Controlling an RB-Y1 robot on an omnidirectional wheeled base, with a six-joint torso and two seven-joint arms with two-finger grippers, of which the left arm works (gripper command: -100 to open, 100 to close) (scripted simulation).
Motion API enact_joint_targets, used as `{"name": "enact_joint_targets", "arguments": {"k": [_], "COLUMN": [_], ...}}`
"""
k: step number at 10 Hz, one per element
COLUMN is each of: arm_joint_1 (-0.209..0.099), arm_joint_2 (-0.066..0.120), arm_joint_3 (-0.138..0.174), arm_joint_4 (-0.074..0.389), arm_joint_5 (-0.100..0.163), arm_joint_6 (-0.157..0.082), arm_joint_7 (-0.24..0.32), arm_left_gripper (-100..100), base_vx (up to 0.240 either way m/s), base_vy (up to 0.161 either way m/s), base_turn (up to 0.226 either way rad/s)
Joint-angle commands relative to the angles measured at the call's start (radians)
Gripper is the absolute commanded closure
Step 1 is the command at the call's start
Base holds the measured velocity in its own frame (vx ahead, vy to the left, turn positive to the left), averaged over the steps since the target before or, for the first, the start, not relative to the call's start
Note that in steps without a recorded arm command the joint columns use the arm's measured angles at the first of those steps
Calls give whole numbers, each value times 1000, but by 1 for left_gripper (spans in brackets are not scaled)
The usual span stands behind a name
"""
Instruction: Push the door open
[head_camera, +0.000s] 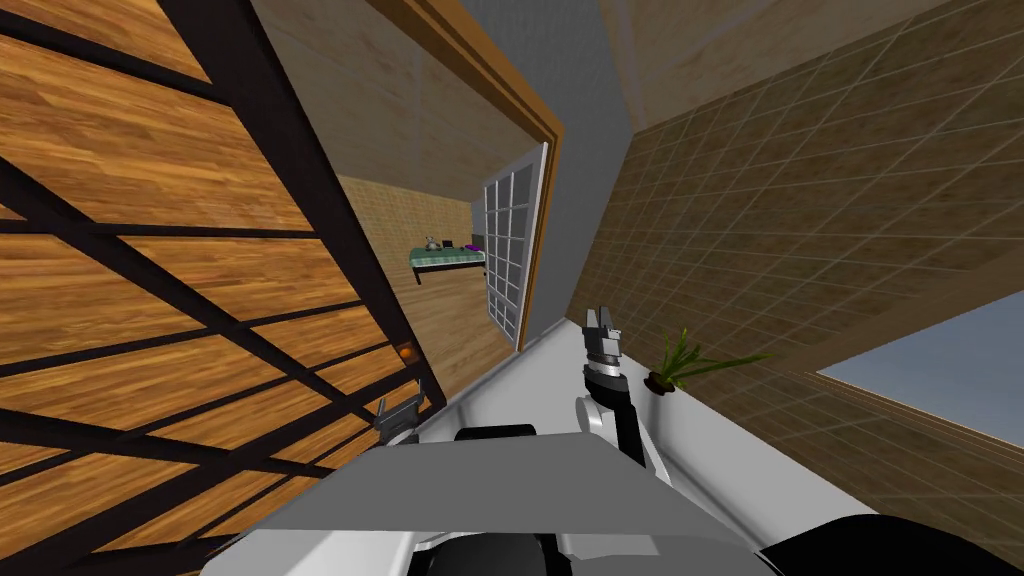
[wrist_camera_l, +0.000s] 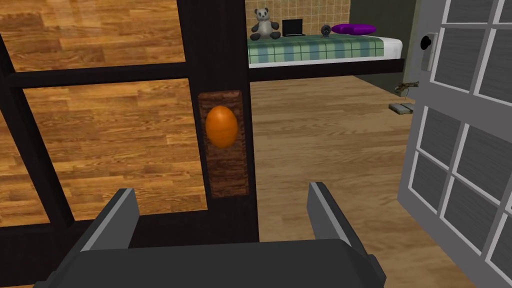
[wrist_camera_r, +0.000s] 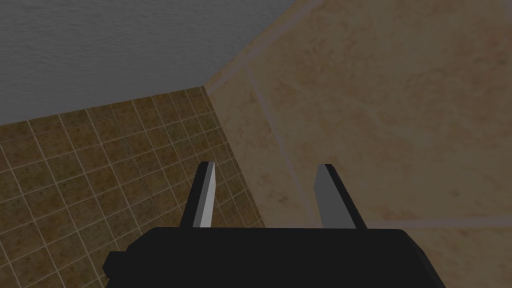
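Door (head_camera: 150, 200) stands close at the robot's left in the head view. Its panels are warm, plank-grained wood, set in a frame of black bars that cross it both level and on the slant. On the black upright at the door's free edge sits a tall, rectangular plate (wrist_camera_l: 227, 170) of darker, rough-grained brown. On the plate's upper half is an orange knob (wrist_camera_l: 221, 126), smooth and egg-shaped. The left gripper (wrist_camera_l: 221, 190) faces this edge just short of the plate, its blade-like fingers (wrist_camera_l: 120, 215) spread wide with nothing between them.

Past the door's edge lies a pale plank floor (wrist_camera_l: 325, 150) and a bed (wrist_camera_l: 320, 50) with a green checked cover on a dark base. Along the bed's far edge sit a grey panda toy (wrist_camera_l: 264, 24), a small black laptop (wrist_camera_l: 293, 27) with its lid up, a little round clock (wrist_camera_l: 326, 31) and a flat purple cushion (wrist_camera_l: 354, 29). Further right a second door (wrist_camera_l: 465, 150), light grey with a grid of dark panes and a round black handle (wrist_camera_l: 426, 42), stands open.

The right gripper (head_camera: 600, 318) is raised ahead, right of the doorway, fingers parted and empty. Just right of it a plant (head_camera: 685, 365) with thin green leaves in a dark pot stands against a wall (head_camera: 800, 220) of brown square tiles.
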Motion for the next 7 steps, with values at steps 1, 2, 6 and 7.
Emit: {"name": "enact_joint_targets", "arguments": {"k": [1, 2, 6, 7], "arm_joint_1": [-8, -10, -22, -24], "arm_joint_2": [0, 1, 4, 4], "arm_joint_3": [-8, -14, -15, -13], "arm_joint_4": [30, 49, 86, 89], "arm_joint_5": [25, 42, 65, 65], "arm_joint_6": [-14, -24, -36, -35], "arm_joint_7": [23, 39, 67, 68], "arm_left_gripper": [-100, -100, -100, -100], "base_vx": [96, 76, 83, 165], "base_vy": [104, 90, 97, 113], "base_turn": [-120, -121, -68, -40]}}
